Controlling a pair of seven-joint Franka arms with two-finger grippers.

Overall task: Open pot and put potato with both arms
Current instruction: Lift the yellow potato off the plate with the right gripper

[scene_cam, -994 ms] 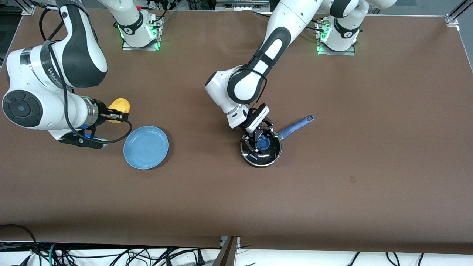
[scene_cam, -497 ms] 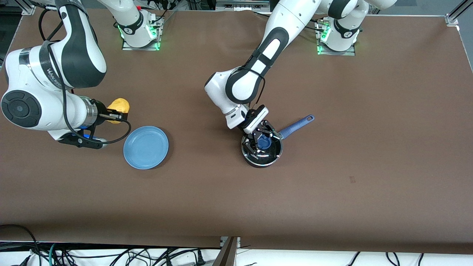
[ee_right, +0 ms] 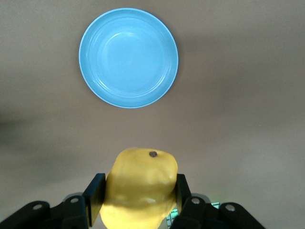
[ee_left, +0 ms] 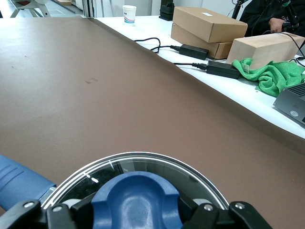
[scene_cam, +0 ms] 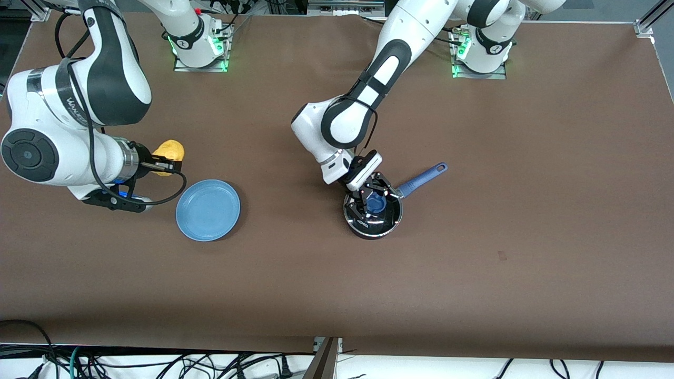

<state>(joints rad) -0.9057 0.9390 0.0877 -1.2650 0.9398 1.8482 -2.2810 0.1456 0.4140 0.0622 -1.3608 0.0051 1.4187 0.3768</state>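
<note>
The black pot point(scene_cam: 373, 215) stands mid-table, its blue handle point(scene_cam: 424, 177) pointing toward the left arm's end. The clear glass lid point(ee_left: 143, 163) sits on the pot. My left gripper point(scene_cam: 374, 201) reaches down onto it and is shut on the lid's blue knob point(ee_left: 136, 202), one finger on each side. The potato point(ee_right: 140, 183) is a yellow lump held up by my right gripper point(scene_cam: 166, 164), which is shut on it. That potato point(scene_cam: 171, 149) hangs over bare table toward the right arm's end, next to the plate.
A flat light-blue plate point(scene_cam: 208, 209) lies between the right gripper and the pot; the right wrist view shows this plate point(ee_right: 128, 57) with nothing on it. Brown table stretches wide around the pot. Cables and boxes lie past the table's edge point(ee_left: 205, 67).
The left gripper's fingers have closed from wide open onto the lid's blue knob. The lid stays on the pot. The right arm with the potato has barely moved.
</note>
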